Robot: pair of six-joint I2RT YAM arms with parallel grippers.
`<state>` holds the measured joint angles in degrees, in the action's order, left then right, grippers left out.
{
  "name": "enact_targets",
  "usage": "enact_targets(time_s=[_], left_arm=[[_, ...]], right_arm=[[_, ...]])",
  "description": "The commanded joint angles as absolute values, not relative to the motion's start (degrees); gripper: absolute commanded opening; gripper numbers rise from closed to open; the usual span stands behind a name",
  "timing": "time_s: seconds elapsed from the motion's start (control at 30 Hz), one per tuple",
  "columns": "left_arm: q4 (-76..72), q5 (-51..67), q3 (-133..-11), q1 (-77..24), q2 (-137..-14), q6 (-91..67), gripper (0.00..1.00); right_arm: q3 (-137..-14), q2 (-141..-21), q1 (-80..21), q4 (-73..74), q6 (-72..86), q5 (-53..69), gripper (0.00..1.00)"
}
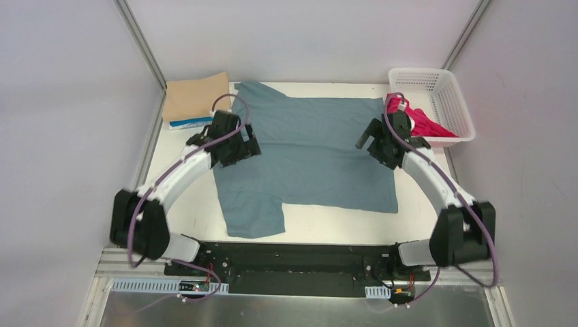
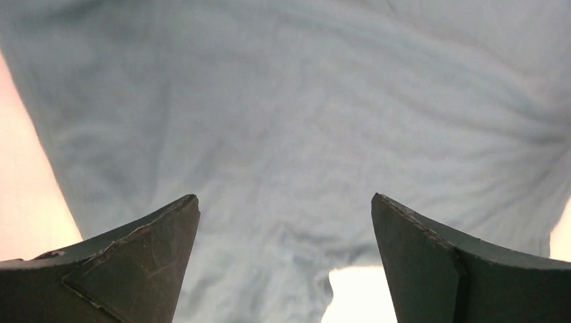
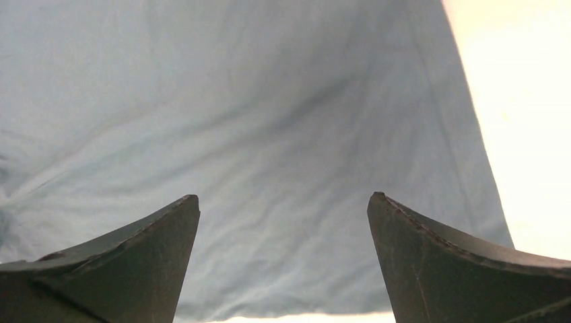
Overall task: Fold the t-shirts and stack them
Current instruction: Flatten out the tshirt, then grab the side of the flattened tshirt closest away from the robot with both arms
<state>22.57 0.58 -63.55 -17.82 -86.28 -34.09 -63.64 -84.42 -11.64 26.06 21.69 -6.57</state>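
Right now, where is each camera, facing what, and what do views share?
Top external: above, behind the robot, looking down; left arm, right arm, teal-blue t-shirt, tan t-shirt, white basket.
Left wrist: on left arm, looking down past open left gripper at the teal-blue t-shirt.
Right wrist: on right arm, past open right gripper at that shirt's edge.
Shared: all three show the teal-blue t-shirt.

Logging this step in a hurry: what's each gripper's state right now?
Left gripper: open, holding nothing, over the teal t-shirt.
Right gripper: open, holding nothing, over the same t-shirt.
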Motion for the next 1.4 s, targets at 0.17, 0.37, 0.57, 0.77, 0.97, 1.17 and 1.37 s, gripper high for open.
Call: enact_targets(time_s=[0.17,0.37,0.57,0.77,0.97,1.17,1.37], left_arm=[[44.4,-6.4,-40.0,-30.1,-57.4,-58.1,0.99],[55.6,-2.6,-31.0,-35.0,-40.1,-67.8,0.9],[55.5,-1.9,-27.5,-36.1,-37.2,-69.5,0.76],[50.6,-7.5,-28.0,-36.2,-44.5,-68.9,0.64],[43.3,-7.8,-27.4,-36.2,-50.9,-67.8,0.53],[40.2,-5.8,-26.0,-36.2,-55.1,-66.0,0.01],[40.1,-5.0,-24.5,-36.2,-51.6,-64.7,0.0]], right_arm=[[-42.7,-60.2,-11.1,20.7,34.1,-11.7,1.0],[-40.9,-56.2,-11.2,23.0,34.3,-12.3,1.0],[-40.3,-57.1,-11.2,24.4,33.9,-14.0,0.99],[-40.4,-58.2,-11.1,24.2,33.5,-13.6,1.0],[-40.1,-57.7,-11.1,25.5,33.1,-16.2,1.0],[-38.5,-55.2,-8.1,29.3,38.1,-19.3,1.0],[-34.6,-47.8,-5.6,39.8,43.6,-22.7,1.0]])
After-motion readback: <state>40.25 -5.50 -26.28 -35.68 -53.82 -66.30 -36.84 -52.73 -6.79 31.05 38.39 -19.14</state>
